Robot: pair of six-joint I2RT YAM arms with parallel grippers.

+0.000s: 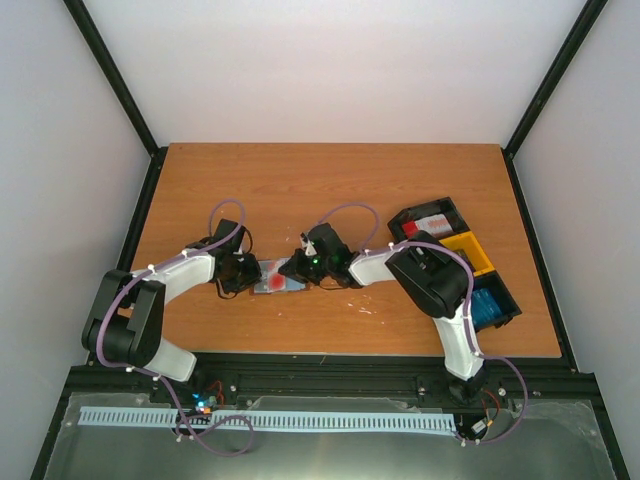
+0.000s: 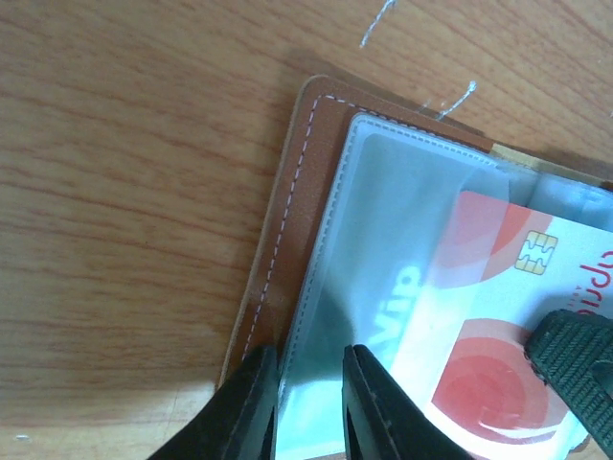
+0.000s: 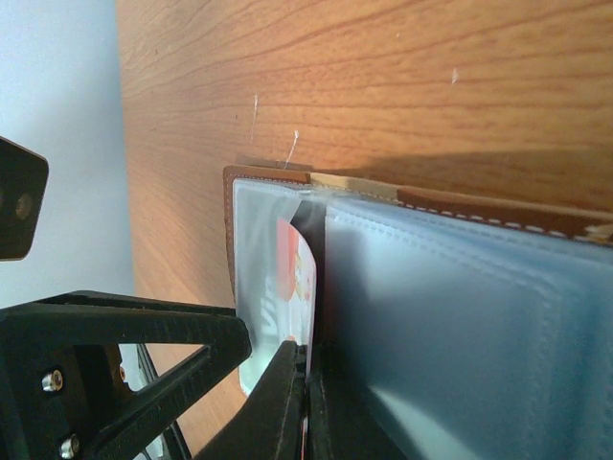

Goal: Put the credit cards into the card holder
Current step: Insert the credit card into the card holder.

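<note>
Red-and-white credit card (image 2: 479, 316) lies half inside the card holder (image 2: 287, 220), its clear sleeve (image 2: 402, 211) pinned under the left gripper's (image 2: 311, 402) slightly parted, empty tips, the shut right gripper (image 3: 306, 383) pinching the card; other credit cards (image 1: 485, 308) wait behind the right gripper.

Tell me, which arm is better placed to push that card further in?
Right. The right hand, shut, pinches the red and white card, partly inside the clear sleeve; the left hand only sits at the card holder end.
</note>
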